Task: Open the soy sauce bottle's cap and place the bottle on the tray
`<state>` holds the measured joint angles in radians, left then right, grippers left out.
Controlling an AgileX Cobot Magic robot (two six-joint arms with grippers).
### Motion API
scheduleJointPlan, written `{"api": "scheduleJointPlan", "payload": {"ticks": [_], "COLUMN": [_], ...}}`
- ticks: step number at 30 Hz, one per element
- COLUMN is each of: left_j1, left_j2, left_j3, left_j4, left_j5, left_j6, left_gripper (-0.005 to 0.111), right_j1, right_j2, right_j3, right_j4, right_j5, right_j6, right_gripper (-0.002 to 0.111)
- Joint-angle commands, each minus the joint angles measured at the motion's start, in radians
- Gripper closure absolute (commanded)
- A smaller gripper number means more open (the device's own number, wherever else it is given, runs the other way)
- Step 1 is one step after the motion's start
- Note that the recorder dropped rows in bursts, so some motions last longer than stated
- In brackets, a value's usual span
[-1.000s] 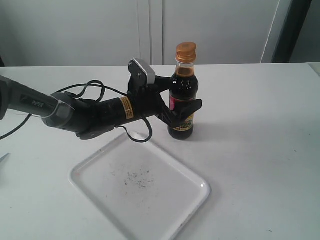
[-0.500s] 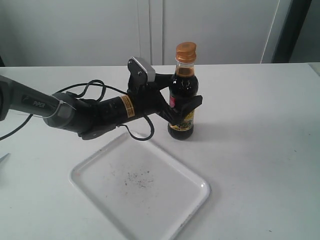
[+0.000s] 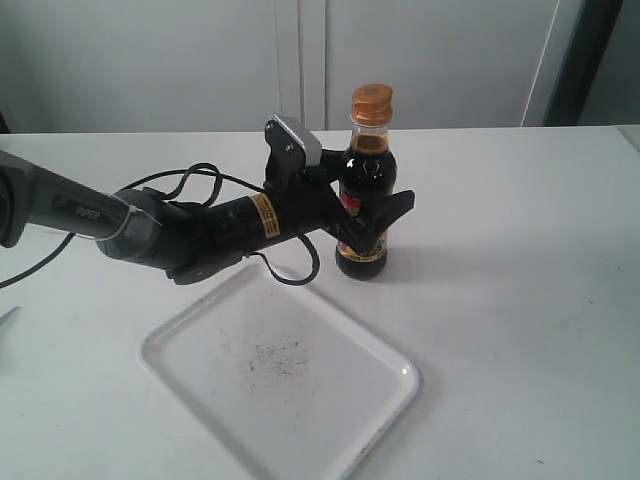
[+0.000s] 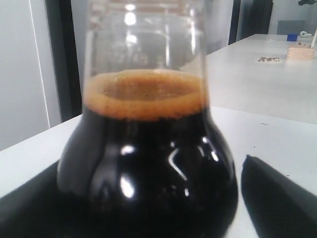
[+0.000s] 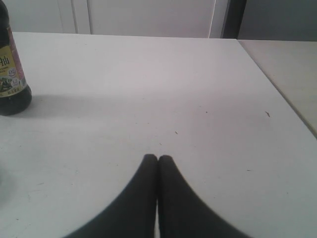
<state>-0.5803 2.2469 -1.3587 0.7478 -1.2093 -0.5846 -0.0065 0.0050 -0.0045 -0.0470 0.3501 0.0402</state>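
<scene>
The soy sauce bottle [image 3: 362,215] stands upright on the white table beyond the tray [image 3: 168,352], with its copper-orange cap [image 3: 371,104] down on the neck. My left gripper [image 3: 372,192] reaches in from the left and is open around the bottle's body, one finger on each side. In the left wrist view the bottle [image 4: 148,163] fills the space between the jaws, and a thin gap shows between the glass and one finger [image 4: 272,198]. My right gripper [image 5: 158,158] is shut on nothing, low over bare table, with the bottle [image 5: 12,74] far off at the edge of its view.
The tray bears dark specks near its middle [image 3: 275,355] and lies at the front of the table. The left arm's black cable [image 3: 290,270] loops down to the tray's far rim. White cabinet doors [image 3: 300,60] stand behind the table.
My left gripper has pushed a little further right, so its fingers reach deeper past the bottle. The bottle has not moved.
</scene>
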Motion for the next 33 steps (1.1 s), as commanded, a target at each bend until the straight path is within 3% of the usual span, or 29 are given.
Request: {"api": "scheduleJointPlan", "payload": {"ticks": [1,9,24,33], "left_j1": [-0.002,-0.002,-0.002,-0.002], "left_j2": [0.000,0.000,0.000,0.000], "left_j3": [-0.004,-0.004,-0.004,-0.004], "left_j4": [-0.003,0.000,0.015,0.015], "left_j5": [-0.012,-0.012,0.018,0.053], "left_j6": [-0.005,-0.005,-0.005,-0.005], "left_gripper": [0.041,0.106,0.107,0.107], "right_j1": [-0.003,-0.003,-0.003,-0.003], "right_j2": [-0.005,-0.005,-0.005,-0.005], "right_j3": [0.004,0.004,0.004,0.004], "right_j4": [-0.003,-0.003,-0.005,-0.009], "right_j5": [-0.001,-0.001,-0.018,-0.210], "right_j6": [0.000,0.000,-0.003,-0.003], "right_gripper": [0.108,0.108,0.108,0.108]}}
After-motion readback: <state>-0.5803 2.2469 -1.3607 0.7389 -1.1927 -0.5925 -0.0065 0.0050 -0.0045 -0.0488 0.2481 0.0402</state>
